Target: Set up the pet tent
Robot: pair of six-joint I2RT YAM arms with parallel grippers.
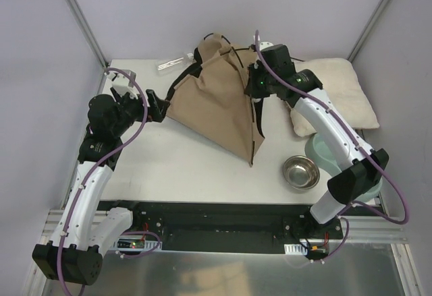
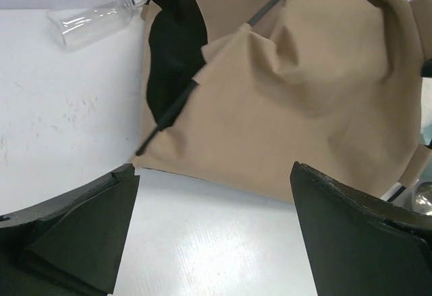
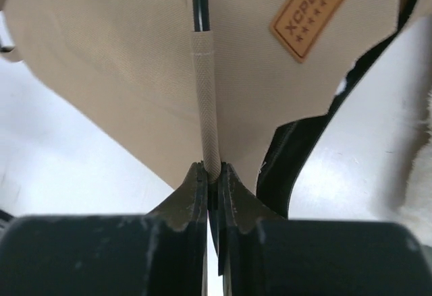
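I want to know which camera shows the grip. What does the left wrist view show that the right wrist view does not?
Only the left wrist view: a clear bottle lying on the table, and the left gripper open, holding nothing. Only the right wrist view: the right gripper shut on the pole sleeve of the pet tent, and the brown label. Both: tan tent fabric, white table.

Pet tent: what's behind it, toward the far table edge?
A clear plastic bottle lies on its side behind the far-left corner of the pet tent. Raised fabric and the right arm cover the rest of that strip.
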